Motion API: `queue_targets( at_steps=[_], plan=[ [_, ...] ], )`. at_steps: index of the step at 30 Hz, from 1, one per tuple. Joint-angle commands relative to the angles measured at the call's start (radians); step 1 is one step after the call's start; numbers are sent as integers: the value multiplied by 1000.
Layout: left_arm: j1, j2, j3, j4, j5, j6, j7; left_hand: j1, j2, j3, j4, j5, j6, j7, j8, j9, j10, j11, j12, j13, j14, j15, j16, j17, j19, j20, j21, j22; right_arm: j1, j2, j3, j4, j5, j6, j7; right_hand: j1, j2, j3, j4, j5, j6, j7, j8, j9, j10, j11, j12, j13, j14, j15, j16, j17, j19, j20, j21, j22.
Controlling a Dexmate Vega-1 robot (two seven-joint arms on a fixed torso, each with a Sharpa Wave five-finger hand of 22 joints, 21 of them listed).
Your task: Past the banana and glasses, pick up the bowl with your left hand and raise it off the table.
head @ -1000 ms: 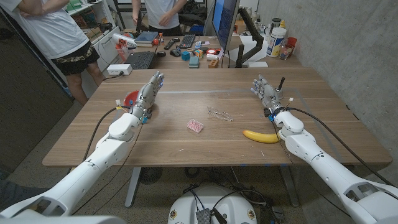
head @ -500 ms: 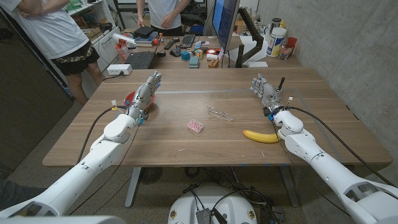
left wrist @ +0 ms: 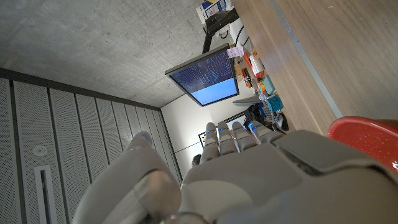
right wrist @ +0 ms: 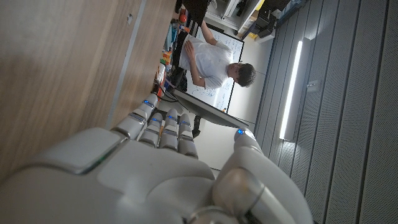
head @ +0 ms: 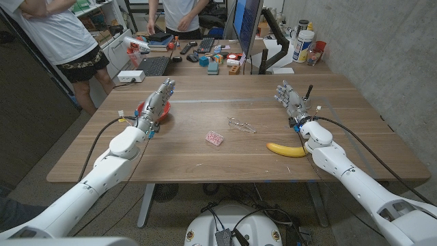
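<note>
The left hand is hovering right over the red bowl near the bench's far left side with fingers stretched out and holding nothing, while the right hand is sitting open too, well apart from the banana and glasses.

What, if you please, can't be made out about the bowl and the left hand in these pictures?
- Head view: the left hand covers much of the red bowl; contact cannot be told.
- Left wrist view: the bowl is cut off by the edge and the hand.
- Pink thing: too small.
</note>
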Motion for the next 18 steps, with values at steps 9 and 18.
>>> queue_targets(
  at_steps=[9,18],
  plan=[
    [42,28,-20,-39,19,11,21,14,2,3,-5,1,14,-2,3,2,10,-3,2,5,9,3,7,3,-2,-41,0,1,-1,1,11,11,9,14,6,6,6,-2,-3,1,7,0,5,4,9,2,1,6,10,3,4,3,8,-11,7,3],
    [51,39,-27,-42,30,10,27,16,3,2,-7,1,15,-2,2,2,10,-3,2,5,10,4,7,3,-1,-40,0,1,10,4,11,23,6,20,7,5,6,-3,-3,1,7,-1,5,4,10,-1,1,6,11,2,4,4,9,-11,7,3]
  ],
)
